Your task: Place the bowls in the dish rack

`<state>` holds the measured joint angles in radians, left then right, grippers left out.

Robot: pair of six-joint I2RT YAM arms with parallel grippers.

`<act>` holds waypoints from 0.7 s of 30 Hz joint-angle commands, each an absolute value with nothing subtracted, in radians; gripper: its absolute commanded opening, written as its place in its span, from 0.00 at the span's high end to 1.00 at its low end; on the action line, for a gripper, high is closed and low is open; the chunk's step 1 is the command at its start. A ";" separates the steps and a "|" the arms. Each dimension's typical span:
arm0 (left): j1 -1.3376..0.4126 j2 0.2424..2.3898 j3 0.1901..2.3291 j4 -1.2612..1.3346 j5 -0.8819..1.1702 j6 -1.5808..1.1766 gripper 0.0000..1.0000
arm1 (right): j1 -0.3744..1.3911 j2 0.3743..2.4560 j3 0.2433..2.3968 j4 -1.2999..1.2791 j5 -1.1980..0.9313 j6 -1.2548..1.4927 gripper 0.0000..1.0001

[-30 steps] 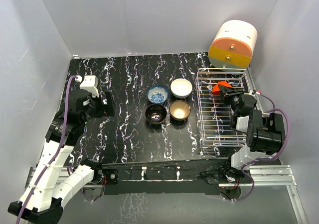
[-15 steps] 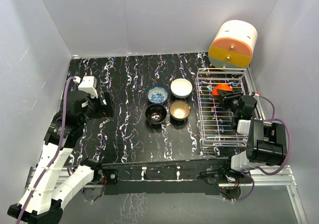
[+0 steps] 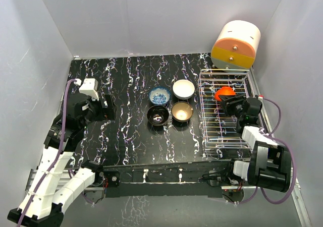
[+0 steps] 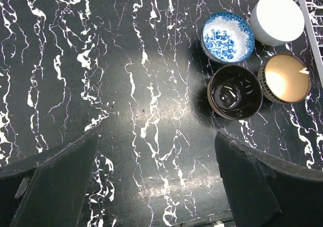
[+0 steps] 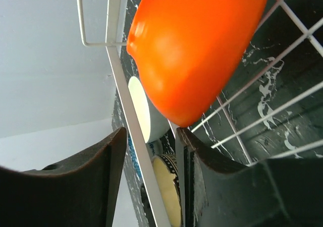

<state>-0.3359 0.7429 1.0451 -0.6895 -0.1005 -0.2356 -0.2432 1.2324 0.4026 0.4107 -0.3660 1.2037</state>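
The red bowl (image 3: pixel 223 92) leans tilted on the wires at the far end of the dish rack (image 3: pixel 212 136). My right gripper (image 3: pixel 228 102) is open just in front of it. In the right wrist view the red bowl (image 5: pixel 197 50) fills the top, its low edge at the tip of one finger (image 5: pixel 202 156), and the jaws (image 5: pixel 151 133) hold nothing. The white (image 3: pixel 183 89), blue-and-white (image 3: pixel 159 95), black (image 3: pixel 158 115) and tan-gold (image 3: pixel 181 111) bowls sit clustered on the table left of the rack. My left gripper (image 3: pixel 107 107) is open and empty at the left.
An orange-and-cream drum-shaped box (image 3: pixel 235 45) stands behind the rack. The left wrist view shows the four bowls at top right, among them the blue-and-white one (image 4: pixel 227 37), and the rack's corner (image 4: pixel 313 20). White walls close in the black marbled table (image 3: pixel 131 80).
My right arm has drawn back toward the near edge, away from the red bowl, which stays leaning in the rack and shows more fully. The left arm has barely moved.
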 commanded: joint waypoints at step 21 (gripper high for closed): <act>-0.338 0.716 1.014 -0.644 -0.040 -0.209 0.03 | -0.242 0.989 0.775 -0.254 -0.281 0.703 0.47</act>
